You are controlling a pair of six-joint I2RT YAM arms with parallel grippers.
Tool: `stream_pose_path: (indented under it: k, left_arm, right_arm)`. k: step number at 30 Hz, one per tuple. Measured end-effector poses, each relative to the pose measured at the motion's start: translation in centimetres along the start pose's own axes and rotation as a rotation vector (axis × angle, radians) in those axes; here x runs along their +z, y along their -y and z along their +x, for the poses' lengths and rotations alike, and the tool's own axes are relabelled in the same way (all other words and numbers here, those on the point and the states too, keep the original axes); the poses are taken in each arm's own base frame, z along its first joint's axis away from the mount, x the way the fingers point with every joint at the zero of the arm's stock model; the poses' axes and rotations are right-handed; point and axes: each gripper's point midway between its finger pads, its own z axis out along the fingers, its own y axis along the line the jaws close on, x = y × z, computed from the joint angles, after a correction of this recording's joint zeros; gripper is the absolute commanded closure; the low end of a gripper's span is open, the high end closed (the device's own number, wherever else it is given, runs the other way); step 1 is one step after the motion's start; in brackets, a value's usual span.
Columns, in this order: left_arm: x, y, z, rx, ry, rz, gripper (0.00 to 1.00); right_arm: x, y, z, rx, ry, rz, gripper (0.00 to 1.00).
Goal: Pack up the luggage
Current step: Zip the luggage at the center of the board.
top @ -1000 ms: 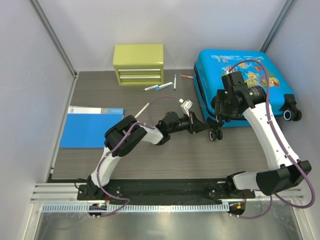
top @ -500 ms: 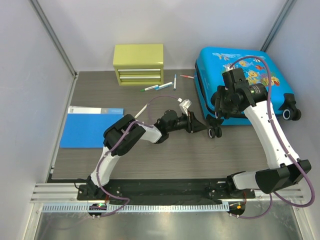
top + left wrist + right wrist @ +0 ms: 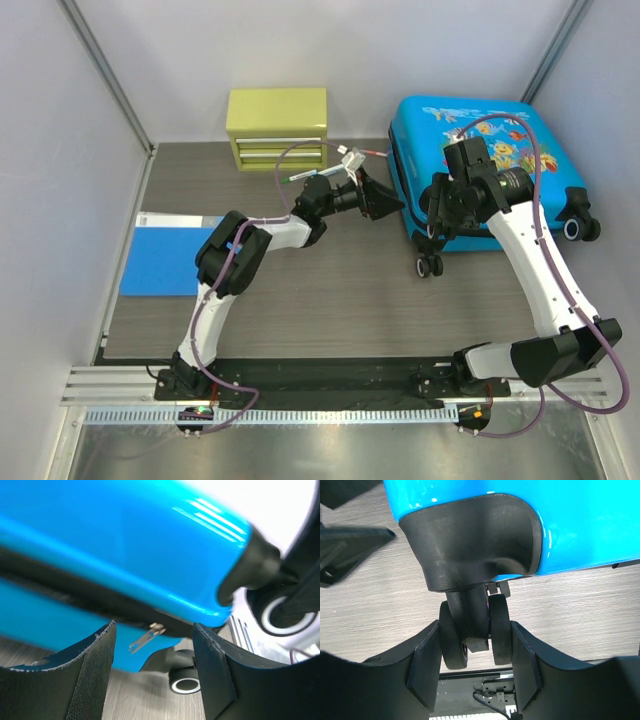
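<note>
The luggage (image 3: 500, 135), a bright-blue fish-print suitcase, lies closed and flat at the back right. It also fills the left wrist view (image 3: 125, 540) and the top of the right wrist view (image 3: 580, 525). My left gripper (image 3: 385, 203) is open beside the case's left edge. Between its fingers, untouched, hangs a silver zipper pull (image 3: 145, 639) (image 3: 154, 630). My right gripper (image 3: 445, 222) (image 3: 475, 645) is shut on the near-left twin wheel (image 3: 430, 266) (image 3: 498, 630), one pad pressed against each side.
A yellow-green drawer box (image 3: 277, 128) stands at the back. A flat blue folder (image 3: 170, 262) lies at the left. Pens (image 3: 298, 177) lie in front of the drawer box, partly under my left arm. Side walls close in the table.
My left gripper has opened and swung from beside the near-left wheel back along the case's left edge. The right gripper has stayed on the wheel.
</note>
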Motion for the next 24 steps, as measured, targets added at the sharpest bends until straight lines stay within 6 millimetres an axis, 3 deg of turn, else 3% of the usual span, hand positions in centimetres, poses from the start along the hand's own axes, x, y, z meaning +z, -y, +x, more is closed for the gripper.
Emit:
stream_pose_path:
  k: [9, 24]
  left_arm:
    - [-0.1, 0.9, 4.1, 0.017, -0.111, 0.101, 0.37]
    - [-0.4, -1.4, 6.8, 0.047, -0.155, 0.088, 0.35]
  right_arm:
    - [0.0, -0.1, 0.0, 0.001, 0.0, -0.004, 0.99]
    - [0.0, -0.1, 0.0, 0.0, 0.0, -0.005, 0.99]
